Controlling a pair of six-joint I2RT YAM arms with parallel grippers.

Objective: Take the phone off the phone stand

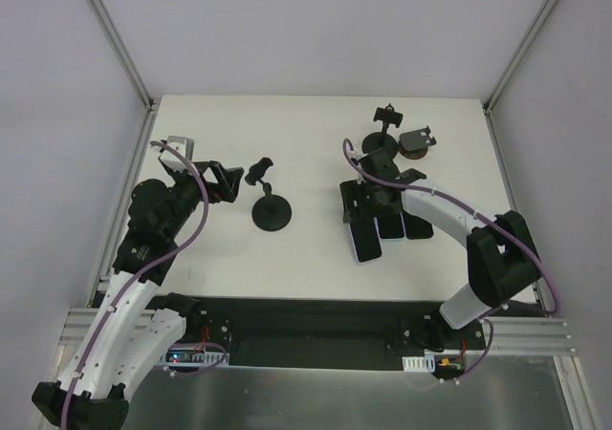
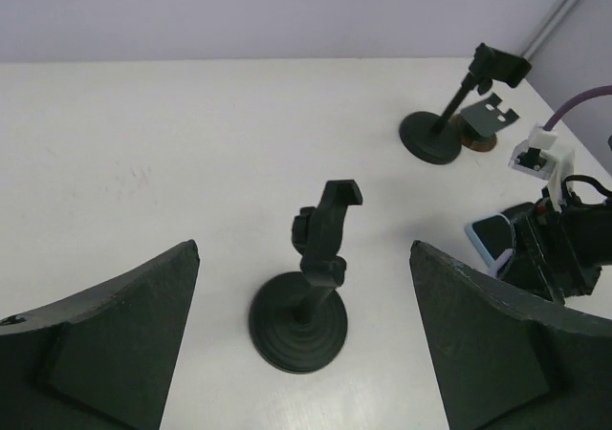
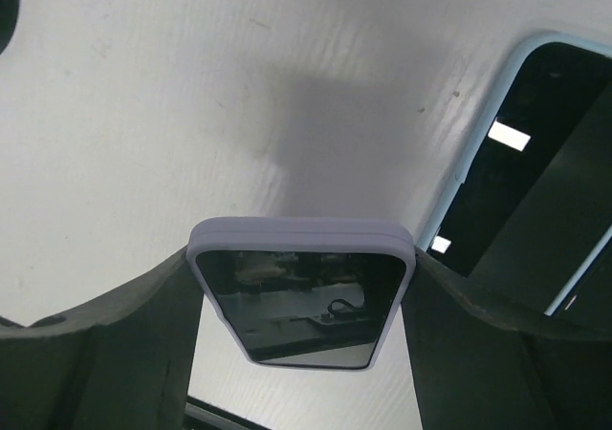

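Note:
A phone in a lavender case [image 3: 301,291] sits between my right gripper's [image 3: 301,258] fingers, which are shut on its two long sides. In the top view this phone [image 1: 367,246] is low over the table, right of centre, under my right gripper [image 1: 368,222]. An empty black phone stand [image 1: 271,207] with a round base stands left of centre. My left gripper [image 1: 229,183] is open and empty just left of it. In the left wrist view the stand [image 2: 304,306] is between and beyond my open left gripper [image 2: 303,248], untouched.
A phone in a light blue case [image 3: 535,162] lies flat right of the held one, and a dark phone lies beside it. A second black stand [image 1: 382,141] and a small brown-based holder [image 1: 416,144] stand at the back right. Frame posts rise at the far corners.

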